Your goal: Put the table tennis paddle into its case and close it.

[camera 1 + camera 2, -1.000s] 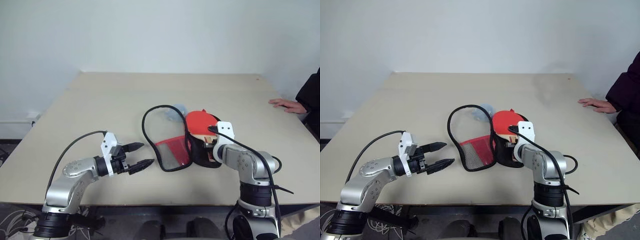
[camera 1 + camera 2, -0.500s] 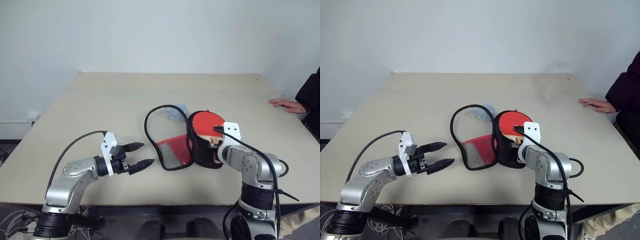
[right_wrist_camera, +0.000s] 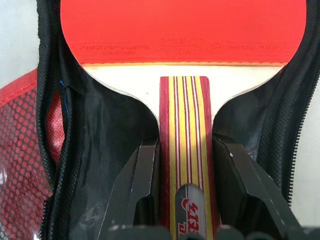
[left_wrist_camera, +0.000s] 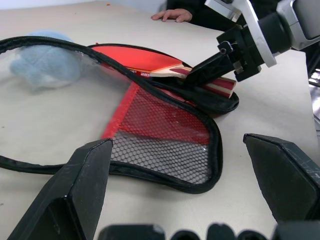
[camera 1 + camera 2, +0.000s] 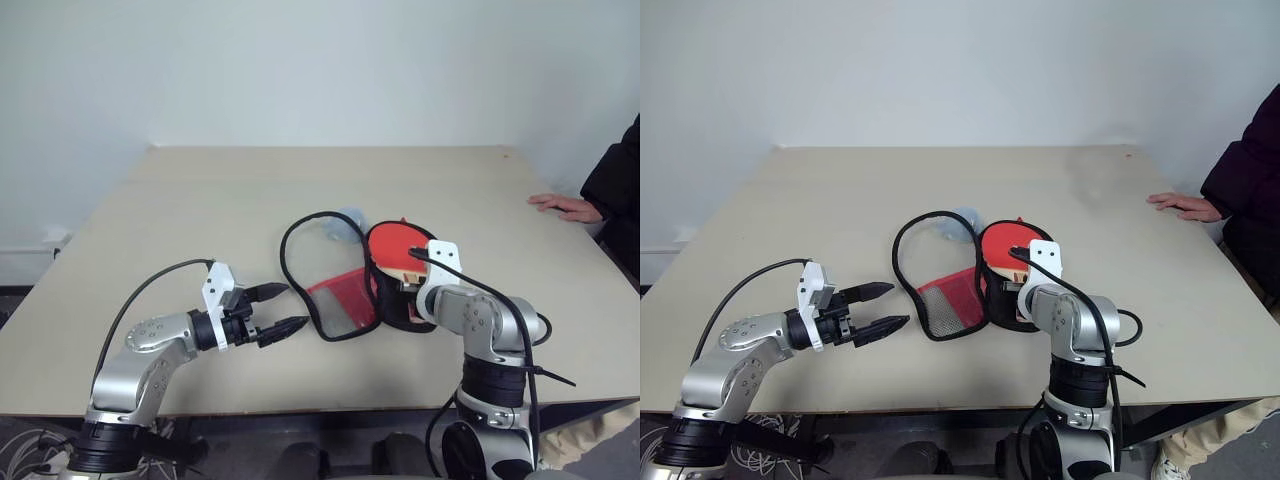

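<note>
I am pinching the stiff, light table tennis paddle (image 3: 183, 75) by its wooden handle in my right gripper (image 3: 185, 165), its blade lying inside the floppy open case (image 4: 165, 145), while my left gripper (image 5: 282, 307) is hanging wide open, empty.

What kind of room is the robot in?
Probably a plain test room or lab. There is one big bare table against a blank white wall, and a person's hand rests at the table's edge, as if watching.
</note>
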Controlling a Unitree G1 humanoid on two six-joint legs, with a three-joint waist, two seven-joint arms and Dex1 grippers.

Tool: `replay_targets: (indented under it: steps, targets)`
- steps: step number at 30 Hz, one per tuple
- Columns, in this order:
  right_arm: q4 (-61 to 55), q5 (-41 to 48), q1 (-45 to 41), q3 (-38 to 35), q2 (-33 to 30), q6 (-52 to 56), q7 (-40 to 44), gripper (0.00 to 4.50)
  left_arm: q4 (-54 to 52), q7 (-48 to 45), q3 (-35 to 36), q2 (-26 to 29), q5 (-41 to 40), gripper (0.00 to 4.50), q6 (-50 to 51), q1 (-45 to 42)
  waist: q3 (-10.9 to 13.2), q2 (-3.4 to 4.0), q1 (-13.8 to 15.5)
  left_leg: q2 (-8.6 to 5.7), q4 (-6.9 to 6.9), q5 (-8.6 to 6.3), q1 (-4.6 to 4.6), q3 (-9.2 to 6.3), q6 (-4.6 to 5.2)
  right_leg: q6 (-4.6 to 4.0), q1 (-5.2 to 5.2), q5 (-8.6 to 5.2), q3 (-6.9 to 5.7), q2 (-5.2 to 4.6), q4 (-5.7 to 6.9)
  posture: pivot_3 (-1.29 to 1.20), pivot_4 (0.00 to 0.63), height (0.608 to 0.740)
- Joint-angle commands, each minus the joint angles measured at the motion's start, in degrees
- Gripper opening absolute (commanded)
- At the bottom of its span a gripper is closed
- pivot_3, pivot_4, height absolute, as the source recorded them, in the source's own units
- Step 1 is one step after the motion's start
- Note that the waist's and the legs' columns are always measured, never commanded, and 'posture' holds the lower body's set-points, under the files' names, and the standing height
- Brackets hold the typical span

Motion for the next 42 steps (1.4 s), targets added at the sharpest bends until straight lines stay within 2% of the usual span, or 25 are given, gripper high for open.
replay_targets:
  steps: [1,8,10,11,15,20,27,30,32,36,42]
  targets:
    - [0.9,-1.2,-2.7,-1.0,1.2,-1.6,-1.8,1.14,-1.5,0.1,1.1,0.1,-0.8,4.5,-0.4,-0.7,0.0,0.0,0.0,0.0,0.0,0.01,0.0,-0.01,-0.02,0.0,0.0,0.0,-0.01,0.0,0.0,0.0,0.0,0.729]
    - [4.5,-1.2,-5.4,-1.2,3.3,-2.7,-3.3,1.14,-1.5,0.4,1.0,0.0,-0.6,4.5,-0.7,-0.7,0.0,0.0,0.1,0.0,0.02,0.05,0.08,-0.04,-0.04,0.07,0.13,-0.04,-0.04,-0.03,-0.01,0.0,0.0,0.729]
    - [4.9,-1.0,-5.6,-1.0,3.4,-2.9,-3.5,1.84,-1.4,0.5,1.0,-0.1,-0.6,4.5,-0.7,-0.9,0.0,0.0,0.1,0.0,0.03,0.06,0.09,-0.03,-0.05,0.06,0.14,-0.04,-0.04,-0.03,-0.01,0.0,0.0,0.729]
    - [5.1,-0.9,-5.6,-1.0,3.4,-3.0,-3.5,1.99,-1.3,0.5,1.0,-0.2,-0.6,4.5,-0.8,-0.9,0.0,0.01,0.1,0.0,0.02,0.07,0.1,-0.03,-0.06,0.06,0.14,-0.04,-0.04,-0.03,-0.01,0.0,0.0,0.729]
    - [5.0,-0.7,-5.5,-1.3,2.5,-2.6,-3.2,3.04,-1.2,0.7,1.0,-0.2,-0.6,4.5,-0.8,-1.0,0.0,0.0,0.0,0.0,-0.03,0.08,0.08,-0.05,-0.06,0.06,0.09,-0.04,-0.04,-0.01,-0.01,0.0,0.0,0.729]
    - [3.2,2.2,-6.5,4.3,-6.8,-0.9,4.4,4.38,-1.4,0.6,1.1,0.0,-0.7,4.5,-0.6,-0.8,0.0,0.03,0.0,0.0,-0.07,0.08,-0.01,-0.05,-0.06,0.01,-0.03,-0.01,-0.04,0.0,-0.01,0.0,0.0,0.729]
    - [-2.5,11.9,-6.3,12.3,-28.0,-1.5,23.6,4.38,-1.4,0.1,2.2,0.9,-1.6,4.5,0.4,-0.9,0.0,0.06,0.1,-0.01,-0.06,0.05,-0.05,-0.04,0.03,0.11,0.01,-0.07,-0.08,-0.02,-0.13,0.0,0.0,0.729]
    - [-2.3,14.2,-5.0,14.2,-36.8,-8.7,32.1,4.38,-1.3,-0.1,2.5,1.3,-1.5,4.5,0.4,-0.7,0.0,0.05,0.1,0.0,-0.07,0.03,-0.04,-0.05,0.07,0.15,0.02,-0.09,-0.08,0.02,-0.15,0.0,0.0,0.729]
    - [0.4,13.4,-4.8,14.2,-41.2,-17.5,36.8,4.38,-1.0,-0.2,3.0,1.6,-1.7,4.5,0.8,-0.6,0.1,0.04,0.1,0.01,-0.06,0.02,-0.03,-0.05,0.08,0.16,0.04,-0.1,-0.07,0.07,-0.17,0.0,0.0,0.729]
    - [6.8,11.0,-3.8,14.3,-46.7,-34.9,43.9,4.38,0.4,0.6,3.9,1.3,-0.1,4.5,-1.3,-1.2,0.1,-0.02,0.1,0.01,-0.04,0.03,0.01,-0.04,0.09,0.16,0.1,-0.1,-0.05,0.13,-0.17,0.0,0.0,0.729]
    - [14.4,9.5,0.0,12.5,-48.7,-55.7,51.0,4.38,5.0,1.8,5.1,1.4,2.4,4.5,-6.3,-3.4,0.1,-0.19,0.3,0.02,-0.02,0.03,0.04,-0.04,0.09,0.16,0.17,-0.1,-0.04,0.11,-0.17,0.0,0.0,0.729]
